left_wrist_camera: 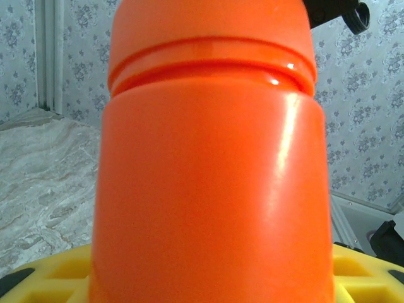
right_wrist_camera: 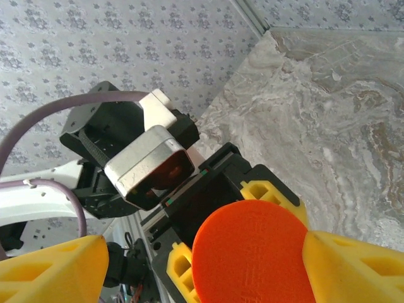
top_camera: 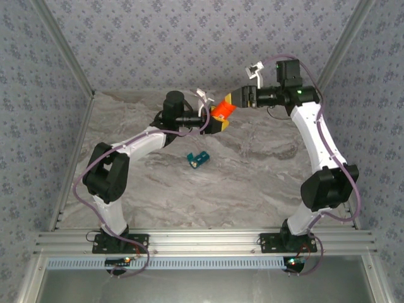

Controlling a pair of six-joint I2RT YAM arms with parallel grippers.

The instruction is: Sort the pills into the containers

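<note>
— Item one: pill box (top_camera: 197,159), teal. It lies on the bench (top_camera: 265,183) mid-field, nearer the arm bases than the bottle and well apart from both tips.

— Item two?

— Orange bottle (top_camera: 222,112), held up off the bench. The left end effector (top_camera: 218,121) is clamped on its body. The right end effector (top_camera: 231,101) is spread, its yellow fingers (right_wrist_camera: 57,271) straddling the cap (right_wrist_camera: 252,255), one close and one clear.

— Hazards?

— Probable ones:
- The slick barrel twists in the left's clamp when the cap is turned.
- The cap pops free and the pills, presumably inside, scatter wide of so small a box.
- The box looks light and skids if nudged.

— Materials?

— As follows:
- Box: hard plastic, flat, rectangular.
- Bottle: glossy plastic cylinder with a groove under the cap.
- Cap: matte disc, finely textured.
- Fingers: blocky yellow plastic with recesses.
- Bench: grey, marbled, smooth-looking.
</note>
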